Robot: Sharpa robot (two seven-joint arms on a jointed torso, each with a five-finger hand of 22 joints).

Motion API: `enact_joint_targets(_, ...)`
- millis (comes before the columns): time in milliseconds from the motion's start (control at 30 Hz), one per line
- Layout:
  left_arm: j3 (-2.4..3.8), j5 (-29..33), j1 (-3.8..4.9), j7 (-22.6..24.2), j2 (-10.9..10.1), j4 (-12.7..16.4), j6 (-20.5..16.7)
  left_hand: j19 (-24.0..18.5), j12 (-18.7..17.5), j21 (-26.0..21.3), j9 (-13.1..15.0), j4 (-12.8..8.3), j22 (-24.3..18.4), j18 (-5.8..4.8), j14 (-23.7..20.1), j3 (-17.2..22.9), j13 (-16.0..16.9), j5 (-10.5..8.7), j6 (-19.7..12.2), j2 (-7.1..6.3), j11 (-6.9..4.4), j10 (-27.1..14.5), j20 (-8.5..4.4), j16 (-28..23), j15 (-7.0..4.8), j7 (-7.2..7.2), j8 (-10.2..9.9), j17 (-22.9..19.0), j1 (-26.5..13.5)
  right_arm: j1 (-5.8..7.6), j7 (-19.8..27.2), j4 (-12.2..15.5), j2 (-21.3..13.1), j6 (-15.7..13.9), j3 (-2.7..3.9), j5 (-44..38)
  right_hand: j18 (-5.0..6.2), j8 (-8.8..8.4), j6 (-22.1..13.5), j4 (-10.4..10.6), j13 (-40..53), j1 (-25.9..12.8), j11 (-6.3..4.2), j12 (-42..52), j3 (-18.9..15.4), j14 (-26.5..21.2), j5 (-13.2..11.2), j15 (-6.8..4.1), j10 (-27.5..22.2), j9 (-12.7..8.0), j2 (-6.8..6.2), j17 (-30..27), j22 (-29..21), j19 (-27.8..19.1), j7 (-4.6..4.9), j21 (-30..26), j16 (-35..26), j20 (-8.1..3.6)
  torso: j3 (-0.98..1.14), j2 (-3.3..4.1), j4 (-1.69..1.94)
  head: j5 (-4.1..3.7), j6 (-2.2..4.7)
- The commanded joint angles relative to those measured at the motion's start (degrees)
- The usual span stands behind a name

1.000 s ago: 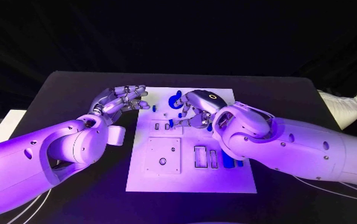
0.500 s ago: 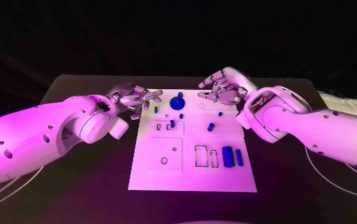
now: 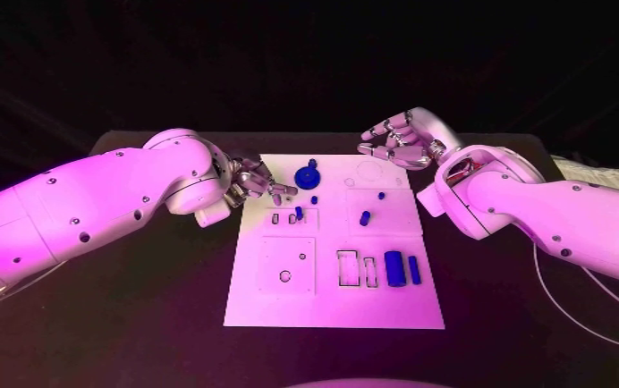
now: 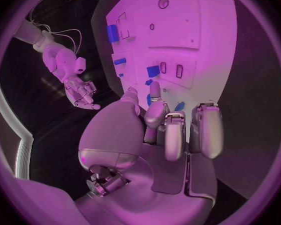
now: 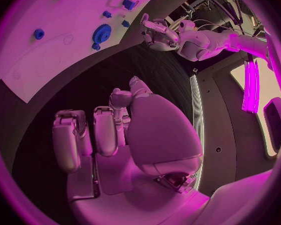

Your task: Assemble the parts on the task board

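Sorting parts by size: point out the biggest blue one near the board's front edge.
The wide blue block standing in its slot. The blue piece right beside it is clearly narrower; the other blue parts lie farther back.

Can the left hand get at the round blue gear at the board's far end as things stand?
Probably yes. The left hand holds nothing and hovers at the task board's left edge beside the blue gear, with nothing between them.

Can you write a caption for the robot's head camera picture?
Two robot hands, left and right, hover empty at the white task board with blue parts.
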Motion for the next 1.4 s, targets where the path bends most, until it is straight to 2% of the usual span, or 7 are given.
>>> enact_joint_targets(33, -0.12, -4.76, 0.27, -4.4, 1.79, -1.66, 6.45, 0.54, 0.65, 0.6, 1.84, 0.04, 3.46, -1.04, 5.94, -1.55, 0.99, -2.1, -0.57, 0.95, -0.13, 0.47, -0.07, 0.17, -0.4, -0.2, 1.08, 15.05, -1.2, 0.0, -1.31, -0.16, 0.14, 0.08, -0.02, 0.91, 0.01, -0.22, -0.21, 0.01, 0.01, -0.68, 0.07, 0.21, -0.32, 3.23, 0.29, 0.15, -0.46, 0.09, -0.05, -0.14, 10.57, 2.48, 0.12, 0.18, 0.13, -0.25, 0.03, -0.08, 0.02, 0.22, -0.11)
enact_joint_targets(133, -0.23, -5.4, 0.34, -4.71, 3.08, -2.89, 7.02, 0.79, 1.05, 0.99, 3.37, 0.06, 4.17, -1.15, 5.94, -3.09, 1.64, -3.71, -0.85, 1.09, -0.29, 0.69, -0.21, 0.17, -0.48, -0.33, 1.92, 15.05, -2.19, 0.0, -1.74, -0.26, 0.19, 0.33, -0.04, 0.75, 0.05, -0.3, -0.33, 0.05, -0.11, -0.79, 0.1, -0.09, -0.46, 3.18, 0.27, 0.18, -0.71, 0.1, -0.1, -0.36, 10.41, 2.35, 0.15, 0.07, -0.02, -0.22, -0.04, 0.0, -0.03, 0.28, -0.1)
enact_joint_targets(467, -0.59, -6.17, 0.38, -5.11, 6.73, -5.96, 7.83, 1.05, 1.47, 1.45, 5.41, 0.03, 5.02, -1.31, 5.94, -5.66, 2.35, -3.96, -1.4, 1.09, -0.52, 0.92, -0.48, 0.17, -0.76, -0.61, 2.98, 15.05, -3.45, -0.01, -2.69, -0.5, 0.51, 1.06, -0.08, 0.56, 0.17, -0.56, -0.73, 0.06, -0.43, -0.89, 0.19, -0.77, -0.71, 3.04, 0.22, 0.24, -1.22, 0.1, -0.21, -0.93, 10.0, 2.02, 0.24, -0.19, -0.44, -0.16, -0.17, 0.08, -0.09, 0.32, -0.24)
enact_joint_targets(600, -0.69, -7.44, 0.37, -5.14, 7.88, -6.89, 7.72, 1.0, 1.45, 1.45, 6.02, -0.1, 5.02, -1.3, 5.94, -6.0, 2.39, -3.93, -1.64, 1.46, -0.57, 0.89, -0.54, 0.17, -0.81, -0.66, 3.25, 15.05, -2.98, -0.01, -2.92, -0.63, 0.66, 1.27, -0.1, 0.55, 0.19, -0.59, -0.77, 0.06, -0.66, -0.89, 0.19, -1.1, -0.74, 3.02, 0.23, 0.25, -1.38, 0.11, -0.22, -1.02, 9.9, 1.94, 0.25, -0.26, -0.51, -0.16, -0.18, 0.05, 0.01, 0.08, -0.25)
enact_joint_targets(700, -0.79, -8.07, 0.35, -5.18, 8.68, -7.75, 7.92, 1.0, 1.5, 1.47, 6.6, -0.2, 5.09, -1.3, 5.94, -6.13, 2.52, -3.88, -1.89, 1.82, -0.58, 0.9, -0.56, 0.17, -0.82, -0.67, 3.47, 15.05, -2.13, -0.01, -3.1, -0.7, 0.81, 1.5, -0.11, 0.54, 0.22, -0.62, -0.82, 0.04, -0.96, -0.88, 0.2, -1.53, -0.76, 2.99, 0.25, 0.26, -1.58, 0.11, -0.24, -1.13, 9.81, 1.87, 0.26, -0.31, -0.59, -0.15, -0.17, 0.07, -0.07, 0.18, -0.3)
enact_joint_targets(1233, -0.88, -9.08, 0.22, -5.27, 10.4, -9.08, 8.61, 0.85, 1.26, 1.37, 8.15, -0.35, 5.01, -1.25, 5.94, -6.31, 2.47, -3.75, -2.61, 2.54, -0.51, 0.69, -0.48, 0.17, -0.74, -0.6, 3.9, 15.05, 0.23, -0.03, -3.21, -0.99, 1.39, 1.94, -0.18, 0.54, 0.26, -0.66, -0.88, 0.04, -1.55, -0.85, 0.22, -2.38, -0.79, 2.95, 0.31, 0.28, -2.0, 0.13, -0.2, -1.24, 9.66, 1.75, 0.28, -0.41, -0.68, -0.13, -0.27, 0.06, 0.07, -0.15, -0.86)
enact_joint_targets(1400, -0.89, -9.11, 0.06, -5.28, 10.89, -9.52, 8.73, 0.86, 1.26, 1.38, 8.51, -0.4, 5.06, -1.26, 5.94, -6.26, 2.53, -3.72, -2.75, 2.68, -0.5, 0.69, -0.46, 0.17, -0.73, -0.59, 3.99, 15.05, 0.88, -0.05, -3.22, -1.12, 1.56, 2.01, -0.2, 0.54, 0.26, -0.68, -0.89, 0.02, -1.62, -0.79, 0.22, -2.54, -0.78, 2.94, 0.4, 0.29, -2.12, 0.15, -0.14, -1.24, 9.66, 1.75, 0.28, -0.41, -0.68, -0.12, -0.22, 0.07, 0.04, -0.09, -0.96)
